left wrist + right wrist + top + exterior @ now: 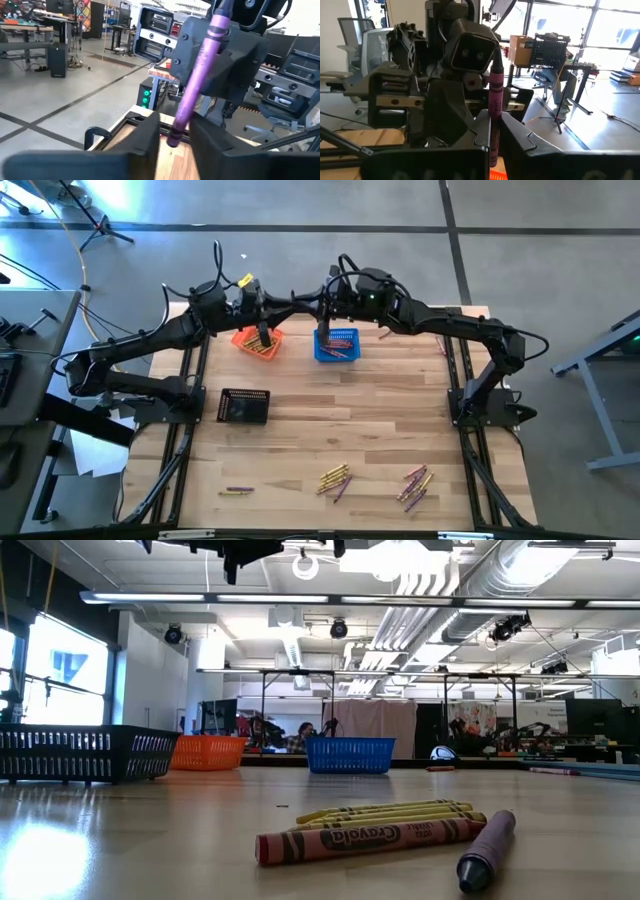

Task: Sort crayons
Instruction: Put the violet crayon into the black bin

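Right tool point(492, 120) clamps the lower part of a purple crayon point(495, 100) and holds it upright above the far middle of the table point(300, 440), nose to nose with the left tool point(175, 125). From the left wrist view, the free end of the same crayon reaches down into the left tool's mouth; that tool has not yet closed on it. From overhead, the two dark arms meet over the gap between an orange basket point(258, 342) and a blue basket point(337, 345), both near the table's far edge and both with crayons inside. A black basket point(244, 406) sits apart on the left side, closer to the middle of the wooden top. Loose crayons point(335, 478) lie unsorted along the near edge in three groups: a small one at the left, a yellow-heavy bunch at centre and a mixed bunch at the right. At table height, a red crayon point(365, 838) lies against several yellow ones, with another purple stick point(487, 850) just beside them.
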You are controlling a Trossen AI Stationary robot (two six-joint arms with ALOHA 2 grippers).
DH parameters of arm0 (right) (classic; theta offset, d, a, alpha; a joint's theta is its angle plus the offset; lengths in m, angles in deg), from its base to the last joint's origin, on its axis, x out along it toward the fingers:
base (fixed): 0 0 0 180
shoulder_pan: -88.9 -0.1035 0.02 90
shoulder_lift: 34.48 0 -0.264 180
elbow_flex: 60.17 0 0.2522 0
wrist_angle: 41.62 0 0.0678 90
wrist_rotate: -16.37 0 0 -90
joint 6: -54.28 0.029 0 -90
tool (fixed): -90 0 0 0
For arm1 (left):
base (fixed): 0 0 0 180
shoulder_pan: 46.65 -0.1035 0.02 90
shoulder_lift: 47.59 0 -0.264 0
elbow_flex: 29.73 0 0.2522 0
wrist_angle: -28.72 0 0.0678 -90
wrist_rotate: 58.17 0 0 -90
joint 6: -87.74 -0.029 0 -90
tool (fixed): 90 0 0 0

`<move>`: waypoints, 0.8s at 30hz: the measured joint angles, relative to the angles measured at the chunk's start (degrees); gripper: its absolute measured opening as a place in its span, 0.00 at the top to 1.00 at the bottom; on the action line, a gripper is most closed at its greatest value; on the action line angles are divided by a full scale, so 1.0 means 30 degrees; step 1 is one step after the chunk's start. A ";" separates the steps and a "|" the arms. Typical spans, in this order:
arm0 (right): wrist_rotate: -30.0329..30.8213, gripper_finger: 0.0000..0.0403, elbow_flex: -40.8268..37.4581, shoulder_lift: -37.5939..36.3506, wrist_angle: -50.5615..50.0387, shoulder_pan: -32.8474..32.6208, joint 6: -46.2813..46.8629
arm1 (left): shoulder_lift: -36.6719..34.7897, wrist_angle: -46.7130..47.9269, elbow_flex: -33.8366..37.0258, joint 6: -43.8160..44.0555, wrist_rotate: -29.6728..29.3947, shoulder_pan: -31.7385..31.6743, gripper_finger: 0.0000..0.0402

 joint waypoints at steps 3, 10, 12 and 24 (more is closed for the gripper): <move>0.0030 0.98 0.0000 0.0000 0.0000 0.0015 0.0030 | 0.0000 0.0001 0.0000 -0.0064 0.0074 0.0006 0.91; 0.0014 0.95 -0.0007 0.0000 0.0000 0.0080 0.0240 | 0.0000 -0.0013 0.0000 -0.0050 0.0948 -0.0008 0.98; 0.0201 0.93 -0.0007 0.0000 0.0000 0.0080 0.0218 | 0.0000 -0.0021 0.0000 0.0002 0.0993 -0.0008 0.99; 0.1036 0.69 -0.0022 -0.0523 -0.2033 0.0840 0.0211 | -0.1484 0.1315 0.0000 0.0617 0.0859 -0.1362 1.00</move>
